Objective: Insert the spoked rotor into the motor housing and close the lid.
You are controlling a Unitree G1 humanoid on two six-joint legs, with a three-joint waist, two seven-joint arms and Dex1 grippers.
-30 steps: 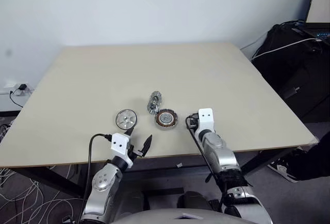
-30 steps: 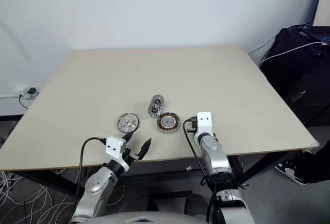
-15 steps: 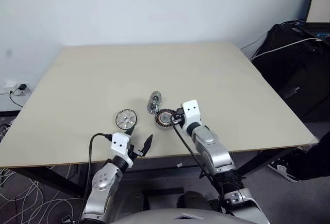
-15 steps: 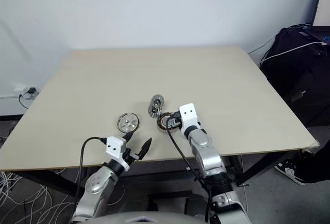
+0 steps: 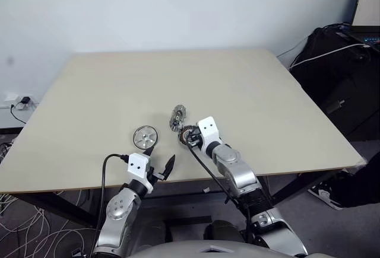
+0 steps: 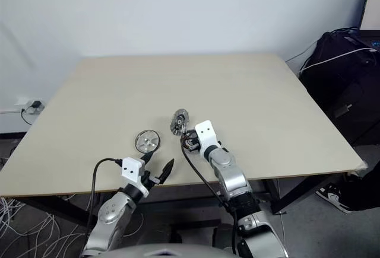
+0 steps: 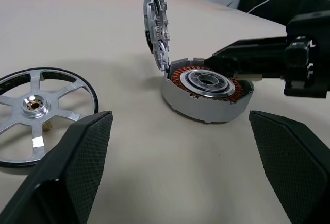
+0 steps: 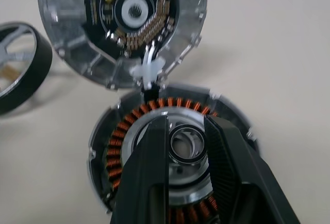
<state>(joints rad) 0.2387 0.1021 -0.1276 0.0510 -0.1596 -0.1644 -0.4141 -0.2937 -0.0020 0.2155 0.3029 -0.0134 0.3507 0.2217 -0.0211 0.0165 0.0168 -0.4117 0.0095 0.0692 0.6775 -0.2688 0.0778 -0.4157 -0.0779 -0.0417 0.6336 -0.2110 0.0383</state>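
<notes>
Fingers of the right gripper (image 8: 185, 149) stand a little apart over the housing (image 7: 208, 95), flanking its silver centre ring without a visible grasp; the left gripper (image 5: 160, 162) is spread wide, holding nothing, at the desk's (image 5: 107, 86) near edge. From the head views the housing is mostly hidden behind the right gripper, near the middle of the near edge. The right wrist view shows what they do not — a ring of copper-orange windings around a silver hub. The left wrist view shows the housing's grey wall and the lid (image 7: 156, 20) standing upright at its far rim. The rotor (image 5: 145, 136) lies flat to the housing's left, apart from it — silver, six-spoked, dark-rimmed.
</notes>
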